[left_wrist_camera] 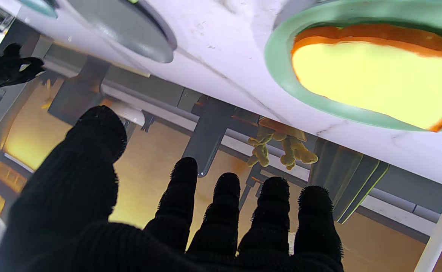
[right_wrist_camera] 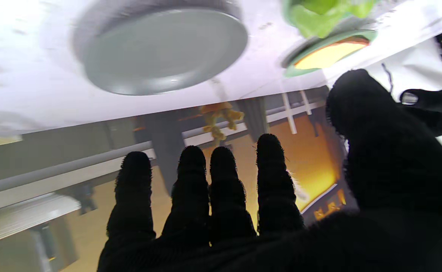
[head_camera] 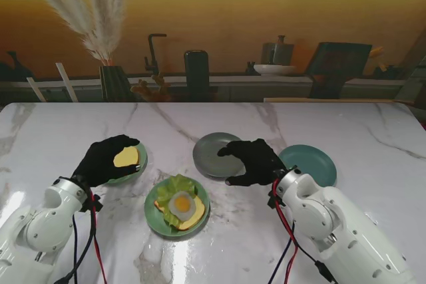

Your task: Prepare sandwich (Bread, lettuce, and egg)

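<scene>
On the green plate (head_camera: 154,217) nearest me lies a bread slice topped with lettuce (head_camera: 174,186) and a fried egg (head_camera: 181,204). A second bread slice (head_camera: 126,157) (left_wrist_camera: 375,83) rests on another green plate (head_camera: 141,162) (left_wrist_camera: 277,71) to the left. My left hand (head_camera: 106,159) (left_wrist_camera: 168,211) hovers over that plate's near side, open, fingers spread, holding nothing. My right hand (head_camera: 251,161) (right_wrist_camera: 243,200) is open above the near right rim of the bare grey plate (head_camera: 212,154) (right_wrist_camera: 160,49).
A bare teal plate (head_camera: 313,162) sits right of the right hand. The white marble table's far edge meets a kitchen backdrop with a vase of pampas grass (head_camera: 106,44).
</scene>
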You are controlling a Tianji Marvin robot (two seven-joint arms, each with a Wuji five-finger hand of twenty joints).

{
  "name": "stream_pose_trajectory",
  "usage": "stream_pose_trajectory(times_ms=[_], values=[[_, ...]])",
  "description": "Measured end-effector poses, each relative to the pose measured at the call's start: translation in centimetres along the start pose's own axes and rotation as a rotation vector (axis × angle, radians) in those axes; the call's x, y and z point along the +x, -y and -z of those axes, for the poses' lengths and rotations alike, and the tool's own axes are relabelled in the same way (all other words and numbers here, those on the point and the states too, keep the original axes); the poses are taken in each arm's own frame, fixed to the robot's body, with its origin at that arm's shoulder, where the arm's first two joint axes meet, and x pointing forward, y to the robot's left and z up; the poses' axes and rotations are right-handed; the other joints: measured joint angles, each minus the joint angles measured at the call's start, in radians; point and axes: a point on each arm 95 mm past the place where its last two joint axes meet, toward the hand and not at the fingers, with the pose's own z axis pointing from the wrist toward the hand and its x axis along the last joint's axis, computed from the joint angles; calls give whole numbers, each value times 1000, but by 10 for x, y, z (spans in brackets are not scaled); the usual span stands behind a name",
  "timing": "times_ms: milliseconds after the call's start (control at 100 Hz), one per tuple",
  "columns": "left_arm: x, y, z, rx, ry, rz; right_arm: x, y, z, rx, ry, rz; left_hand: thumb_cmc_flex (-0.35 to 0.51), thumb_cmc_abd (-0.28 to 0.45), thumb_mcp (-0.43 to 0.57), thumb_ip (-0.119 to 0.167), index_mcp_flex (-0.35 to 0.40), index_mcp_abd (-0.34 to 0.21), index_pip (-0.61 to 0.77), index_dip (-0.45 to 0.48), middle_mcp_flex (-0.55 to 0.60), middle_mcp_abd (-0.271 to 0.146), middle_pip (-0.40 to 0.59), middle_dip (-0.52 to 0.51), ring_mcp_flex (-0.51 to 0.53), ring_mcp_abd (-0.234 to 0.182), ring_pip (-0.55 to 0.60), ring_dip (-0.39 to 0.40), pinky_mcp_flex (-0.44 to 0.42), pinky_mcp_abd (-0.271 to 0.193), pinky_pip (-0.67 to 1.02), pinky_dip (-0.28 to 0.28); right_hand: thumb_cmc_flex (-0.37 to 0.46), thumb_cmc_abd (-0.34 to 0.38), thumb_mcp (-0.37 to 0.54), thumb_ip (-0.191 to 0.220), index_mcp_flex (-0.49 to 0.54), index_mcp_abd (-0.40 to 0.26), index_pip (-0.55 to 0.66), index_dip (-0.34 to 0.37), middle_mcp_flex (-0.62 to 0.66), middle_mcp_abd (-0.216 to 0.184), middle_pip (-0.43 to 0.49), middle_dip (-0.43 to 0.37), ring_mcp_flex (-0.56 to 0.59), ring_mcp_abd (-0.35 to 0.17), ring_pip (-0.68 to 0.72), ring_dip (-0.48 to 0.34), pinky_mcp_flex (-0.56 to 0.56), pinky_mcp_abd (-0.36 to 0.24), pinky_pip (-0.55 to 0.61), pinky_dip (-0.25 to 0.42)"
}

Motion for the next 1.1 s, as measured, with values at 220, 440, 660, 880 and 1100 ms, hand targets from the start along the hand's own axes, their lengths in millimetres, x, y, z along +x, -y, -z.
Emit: stream_pose_trajectory(times_ms=[220,440,660,880,1100], values=[[-16,3,-13,-55,42,-140,-23,5,24,-4,110,20,0,-4,1,0,-3,3,11,3,-1,0,2,-1,0,-1,0,-2,0,0,-10,-12,0,0,0,0,0,0,0,-4,0,0,0,0,0,0,-3,0,-9,10,0,-13],[-40,4,-33,-100,94,-255,-34,9,36,-7,166,26,-8,-15,2,0,-35,10,12,14,-27,-3,3,-1,-3,-2,0,-2,0,0,-13,-24,0,0,0,0,0,0,0,-5,0,0,0,0,0,0,-3,0,-12,10,0,-23],[-61,3,-50,-147,162,-290,-42,11,44,-29,223,32,-6,-15,2,0,-35,16,-24,-16,-37,-3,1,-10,-13,-24,-13,-13,0,-25,-53,-48,0,16,-1,0,0,0,0,-7,0,0,0,0,0,0,-4,0,-12,10,0,-43],[-73,-3,-58,-190,196,-322,-52,12,54,-44,284,41,-6,-15,2,0,-52,17,-39,-20,-37,-4,-3,-14,-13,-26,-13,-13,3,-25,-69,-51,0,16,-1,0,0,0,0,-10,0,0,0,0,0,0,-4,0,-14,11,0,-45],[-77,-11,-64,-217,230,-354,-56,15,56,-42,293,45,-12,-48,24,0,-78,23,5,-7,-37,-10,-3,-14,-13,-29,-10,-5,10,-25,-35,-36,0,27,-18,0,0,0,0,-10,0,0,0,0,0,0,-4,0,-22,11,0,-46]])
